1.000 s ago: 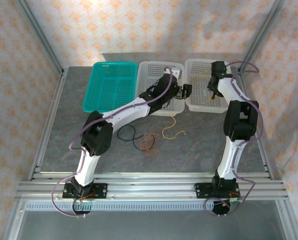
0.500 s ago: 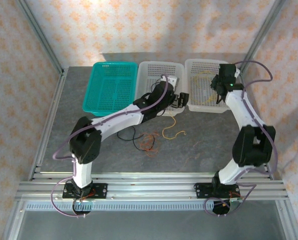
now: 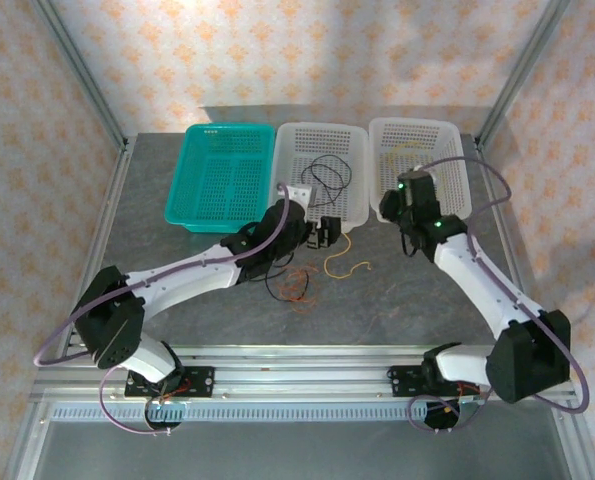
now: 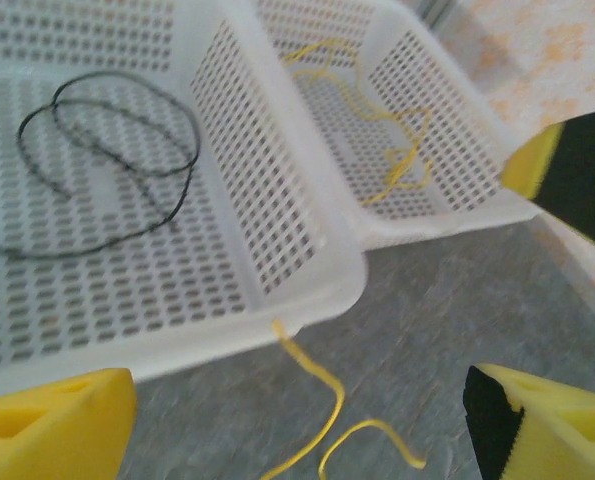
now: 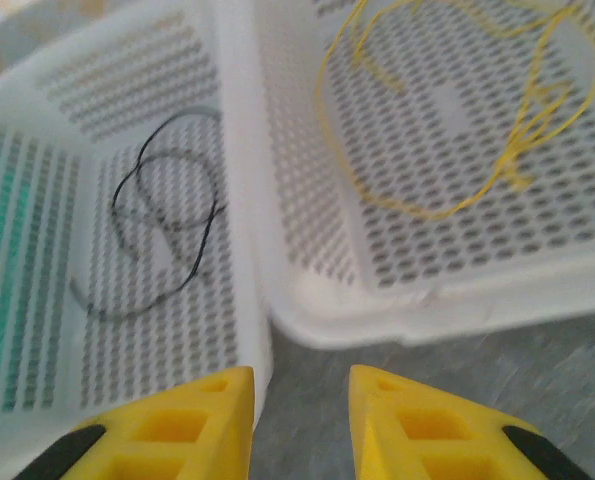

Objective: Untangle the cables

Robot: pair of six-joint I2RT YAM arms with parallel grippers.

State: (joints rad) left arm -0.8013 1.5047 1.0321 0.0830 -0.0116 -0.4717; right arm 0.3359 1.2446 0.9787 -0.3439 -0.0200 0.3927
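Grey, stone-patterned table (image 3: 397,300) carries three baskets along its far side: a teal basket (image 3: 222,180), a middle white basket (image 3: 302,148) and a right white basket (image 3: 412,122), the two white ones just beside each other. We see a black cable (image 4: 107,150) lying in loose loops on the floor of the middle white basket, and a yellow cable (image 5: 507,150) spread in a wide curl inside the right white basket. On the bare table in front of the baskets lies a loose yellow strand (image 3: 342,265); in the left wrist view its far end meets the near rim of the middle white basket. Just to its left sits an orange-brown cable (image 3: 297,285), and a second black strand (image 3: 270,287) lies against it, partly hidden under the left arm, so we cannot tell whether the two cross. The left gripper (image 4: 299,400) hangs above the loose yellow strand near that basket's front corner, fingers spread wide with nothing between them. The right gripper (image 5: 299,385) points at the gap where the two white baskets meet, fingers a little apart, and it grips nothing.
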